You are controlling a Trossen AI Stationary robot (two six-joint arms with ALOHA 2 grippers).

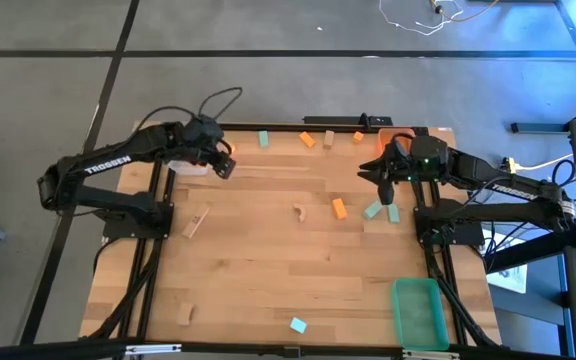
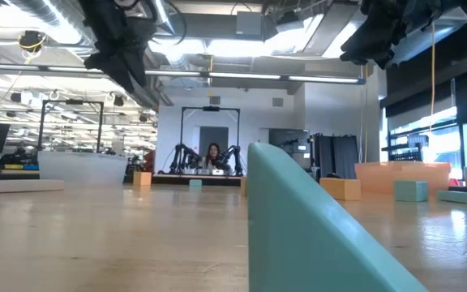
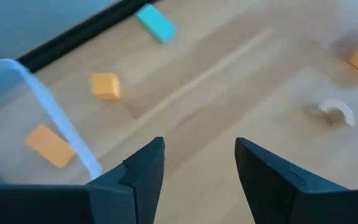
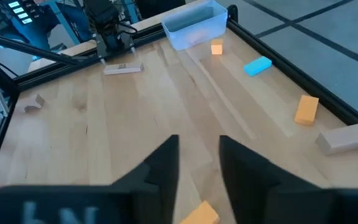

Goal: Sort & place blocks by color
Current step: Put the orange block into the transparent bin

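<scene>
Blocks lay scattered over the pale wooden desk, whose planks showed a fine lengthwise grain inside a black metal frame. Along the far edge sat a teal bar, an orange bar and a natural-wood block. Near the middle lay a small curved wooden piece and an orange block; two teal blocks lay just right of that, beneath the right arm. A flat wooden bar lay left of centre, another wooden block sat at the near left, and a teal cube rested by the near edge.

A clear plastic bin, thin-walled and glossy, stood at the far left with an orange block inside it; a further orange cube sat on the desk just outside its wall. A green bin occupied the near right corner, and an orange bin the far right.

The left pincer hung beside the clear bin, its dark angular fingers apart and empty. The right pincer hung above the teal blocks with its fingers slightly apart, holding nothing; an orange block lay just below them in its wrist view. A person sat far behind the desk.
</scene>
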